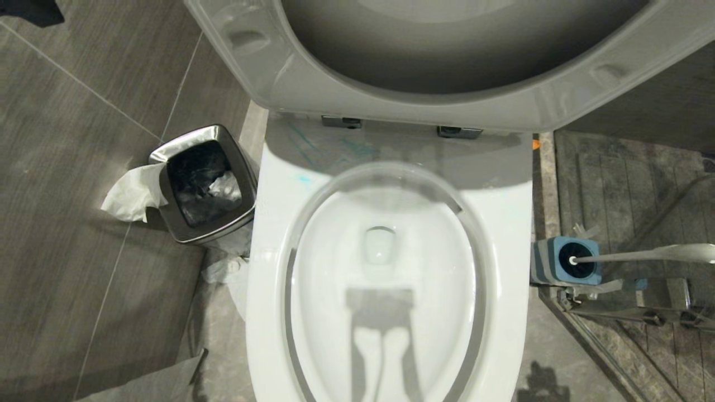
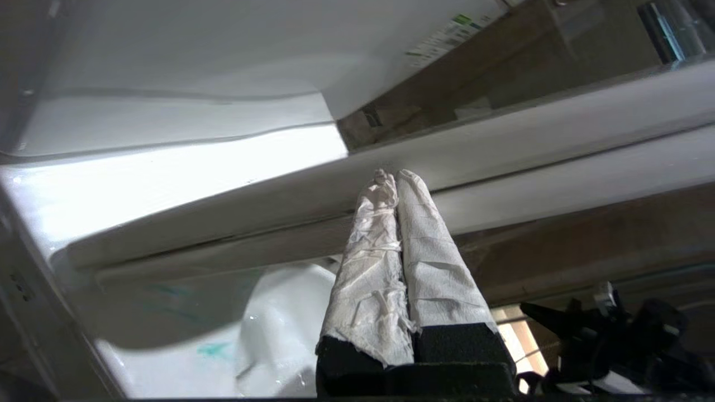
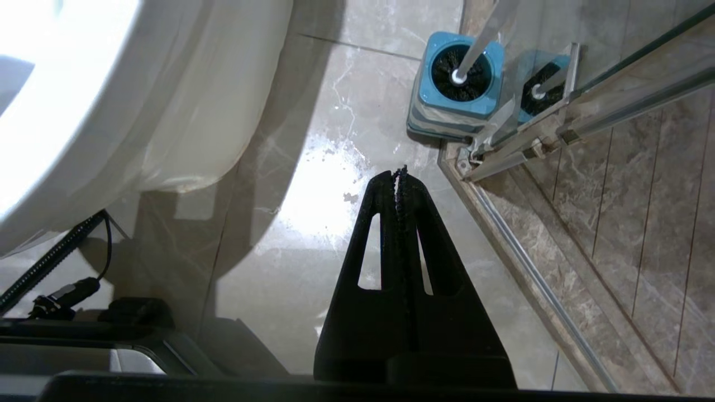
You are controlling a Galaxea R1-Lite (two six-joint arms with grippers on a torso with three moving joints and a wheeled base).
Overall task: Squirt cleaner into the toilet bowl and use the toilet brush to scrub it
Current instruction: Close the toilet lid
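The toilet bowl (image 1: 268,251) stands open, its seat and lid (image 1: 447,106) raised. Pale turquoise cleaner (image 1: 304,178) streaks the rim behind the bowl and shows again as cleaner (image 2: 212,349) in the left wrist view. My left gripper (image 2: 395,176) is shut on nothing; its paper-wrapped fingers point at the raised seat's edge above the bowl. In the head view only a grey gripper-shaped shadow (image 1: 380,335) lies in the bowl. The toilet brush (image 1: 642,254) stands in its blue holder (image 1: 575,259) right of the toilet. My right gripper (image 3: 395,170) is shut and empty over the floor, short of the toilet brush (image 3: 483,33).
A chrome waste bin (image 1: 204,184) with a black liner stands left of the toilet, with crumpled tissue (image 1: 134,192) beside it. The shower door's metal track (image 3: 530,145) and glass run right behind the brush holder (image 3: 458,84). A black cable (image 3: 56,262) lies by the toilet's base.
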